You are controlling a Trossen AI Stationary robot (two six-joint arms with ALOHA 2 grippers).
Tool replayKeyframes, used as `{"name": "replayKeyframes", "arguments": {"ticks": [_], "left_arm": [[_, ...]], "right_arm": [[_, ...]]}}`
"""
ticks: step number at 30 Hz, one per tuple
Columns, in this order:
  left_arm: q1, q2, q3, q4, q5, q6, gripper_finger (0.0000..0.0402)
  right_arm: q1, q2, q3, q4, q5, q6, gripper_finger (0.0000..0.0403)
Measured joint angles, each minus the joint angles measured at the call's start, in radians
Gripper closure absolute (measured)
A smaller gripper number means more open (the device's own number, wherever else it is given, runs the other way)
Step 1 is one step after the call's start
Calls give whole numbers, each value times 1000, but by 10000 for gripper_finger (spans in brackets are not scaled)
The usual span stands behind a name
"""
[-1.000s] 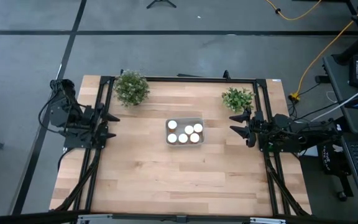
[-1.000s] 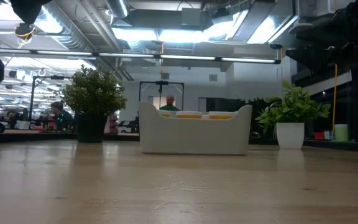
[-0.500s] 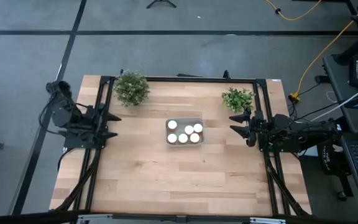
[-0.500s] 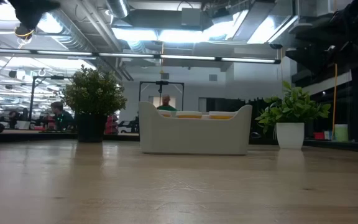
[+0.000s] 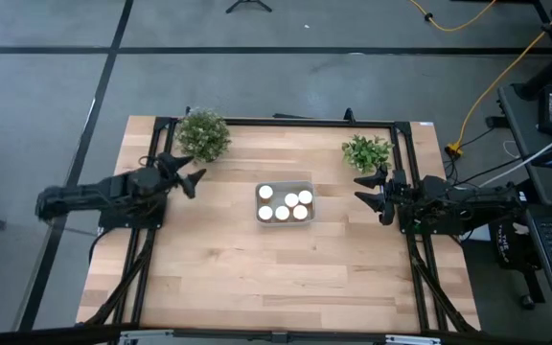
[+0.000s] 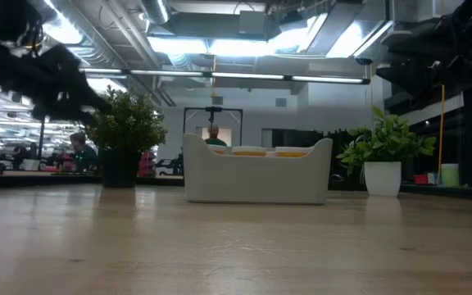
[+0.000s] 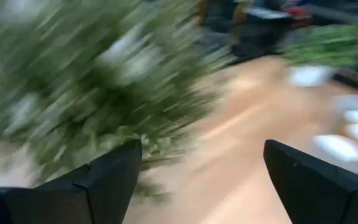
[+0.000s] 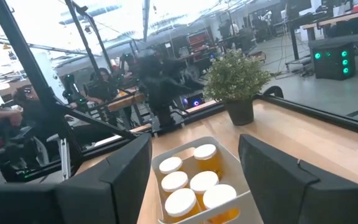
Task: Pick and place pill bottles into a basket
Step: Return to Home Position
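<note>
Low view, table [image 6: 236, 246]: we see pale wood boards filling the lower half of the frame.
Basket [image 6: 256, 176]: it stands upright on the table at the middle of the frame. In the high view it sits near the table's middle, a little toward the top of the frame.
Pill bottles [image 8: 202, 182]: we count six white caps, all inside the basket, upright and packed close together. In the low view only a thin amber strip shows above the rim.
Right claw [image 5: 357, 189]: at the right of the high view, over the table's right edge, about level with the basket and well apart from it. It points toward the basket with its fingers about half open and holds nothing.
Left claw [image 5: 189, 168]: in the upper left of the high view, just below the left plant [image 5: 202, 135] and close to its leaves. Its fingers are spread wide with nothing between them.
Left arm [image 5: 94, 196]: it stretches out past the table's left edge.
Right plant [image 5: 366, 151]: in the upper right of the table, just above the right claw.
Room beyond: we see a person [image 6: 78, 149] seated at the left of the low view and a second person [image 6: 212, 135] showing above the basket's rim.
</note>
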Motion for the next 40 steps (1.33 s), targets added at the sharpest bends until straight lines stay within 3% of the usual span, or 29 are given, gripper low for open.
{"name": "replayKeyframes", "arguments": {"ticks": [6,13,26,29,33,37,40], "left_arm": [[152,-89,-43,169,2,36,70],[169,-86,-130,429,-70,34,70],[161,-47,-141,462,-68,48,70],[123,-48,-142,463,23,189,70],[26,-48,-142,446,287,395,70],[-50,-48,-142,406,545,434,70],[-72,-48,-142,414,651,384,70]], "right_arm": [[0,2,0,-2,0,-1,160],[0,2,1,-18,0,4,160],[0,2,1,-62,-3,-53,159],[0,2,1,-62,-2,-72,159],[0,2,1,-62,0,-79,159],[0,2,1,-62,0,-57,159],[0,2,1,-61,0,-42,159]]}}
